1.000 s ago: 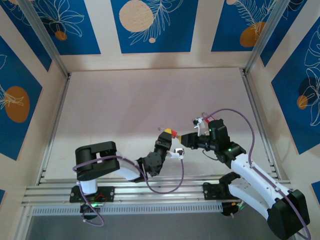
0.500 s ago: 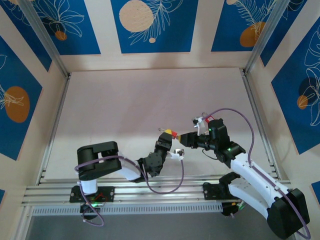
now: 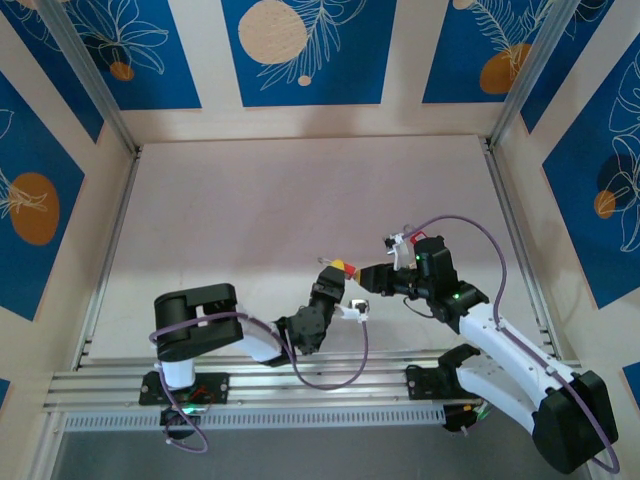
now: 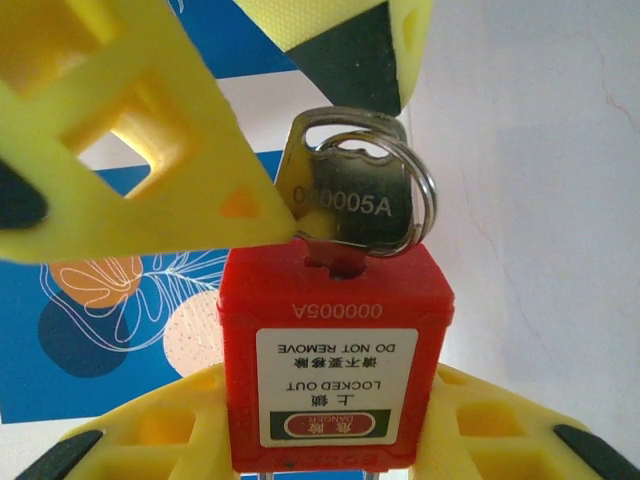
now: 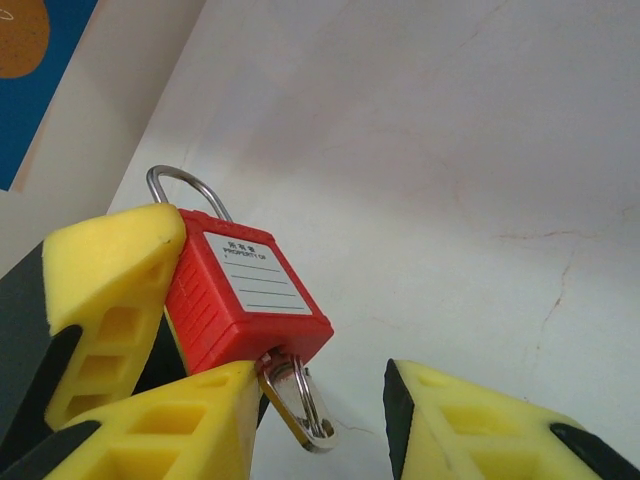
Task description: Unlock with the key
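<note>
Vs a sec ago: top view has both arms almost where they were, R wrist shifted a touch, and the right tool (image 5: 320, 388) looks to have slackened. Its yellow jaws now stand apart w/ the silver metal key (image 4: 345, 205) between them. Near finger touches the key's bow, far finger at 3 o'clock is clear of it. So released, not clenched. Prob. means either the turn's been made & it's letting go, or it's re-gripping for more twist. Can't tell which: one leg of the steel shackle (image 5: 185, 190) runs down behind a yellow finger, at 11 o'clock of the body, so whether it has popped is hidden.

Left tool (image 4: 335, 445): clenched on the red plastic padlock (image 4: 335, 350), a finger on each flank, label facing its cam. Lock is held near the middle of the pale surface (image 3: 300, 190), R arm coming in from 3 o'clock, L arm from 7.

Containers: only thing holding anything is the keyway in the lock's base. Key blade is pushed right in, split ring (image 4: 428, 195) hanging off the bow.
</note>
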Tool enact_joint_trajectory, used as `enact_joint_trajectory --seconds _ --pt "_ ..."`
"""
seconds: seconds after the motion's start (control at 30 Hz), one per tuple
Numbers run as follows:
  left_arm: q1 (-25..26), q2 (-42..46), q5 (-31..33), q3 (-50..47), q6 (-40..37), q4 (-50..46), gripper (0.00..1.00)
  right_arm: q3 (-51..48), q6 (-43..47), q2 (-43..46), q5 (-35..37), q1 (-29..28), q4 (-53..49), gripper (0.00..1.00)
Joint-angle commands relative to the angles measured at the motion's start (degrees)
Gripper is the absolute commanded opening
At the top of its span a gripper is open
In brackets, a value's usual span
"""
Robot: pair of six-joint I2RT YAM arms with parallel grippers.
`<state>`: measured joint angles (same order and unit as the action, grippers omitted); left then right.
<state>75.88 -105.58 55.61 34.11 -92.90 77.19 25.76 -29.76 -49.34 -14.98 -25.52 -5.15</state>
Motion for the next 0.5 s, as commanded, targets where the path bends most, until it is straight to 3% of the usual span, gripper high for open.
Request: enact_joint_trajectory --seconds 0.0,0.47 --pt "0.76 0.64 1.12 0.22 1.69 3.39 0.18 0.98 -0.83 0.14 0.85 0.68 0.74 0.39" --pt "1.11 0.73 1.08 0.35 1.78 3.49 0.18 -0.04 -2.29 0.22 0.39 2.44 0.03 0.40"
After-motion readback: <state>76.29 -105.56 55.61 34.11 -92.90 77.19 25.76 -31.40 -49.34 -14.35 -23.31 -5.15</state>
